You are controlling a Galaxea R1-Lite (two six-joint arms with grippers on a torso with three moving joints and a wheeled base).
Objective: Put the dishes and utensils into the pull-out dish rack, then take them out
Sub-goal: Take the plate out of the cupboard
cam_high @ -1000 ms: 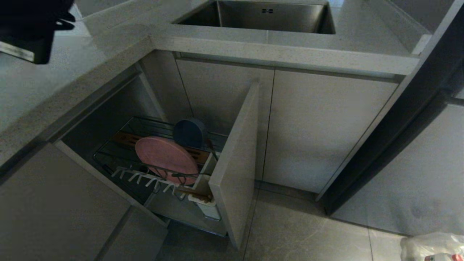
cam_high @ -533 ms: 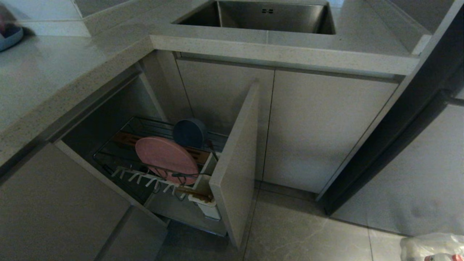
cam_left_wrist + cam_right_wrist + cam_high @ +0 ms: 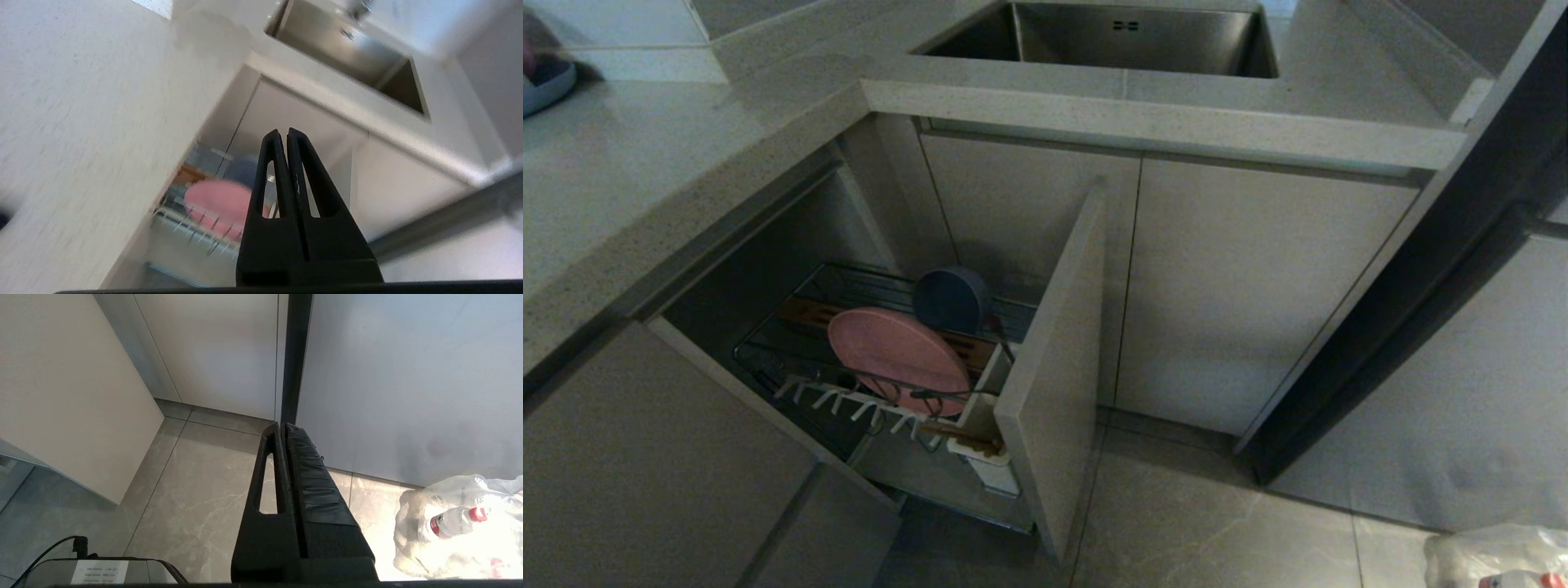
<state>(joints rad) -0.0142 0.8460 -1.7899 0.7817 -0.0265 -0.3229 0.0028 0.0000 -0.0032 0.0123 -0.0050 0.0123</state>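
No legible text on any surface.

Head, left wrist: shared rack [image 3: 866,384]

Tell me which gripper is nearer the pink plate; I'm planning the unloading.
Left. The left gripper, shut and empty, has the plate in its view, farther off in the rack, beside its fingers. The right gripper, also shut, points at floor tiles and cabinet fronts, with no plate in its view.
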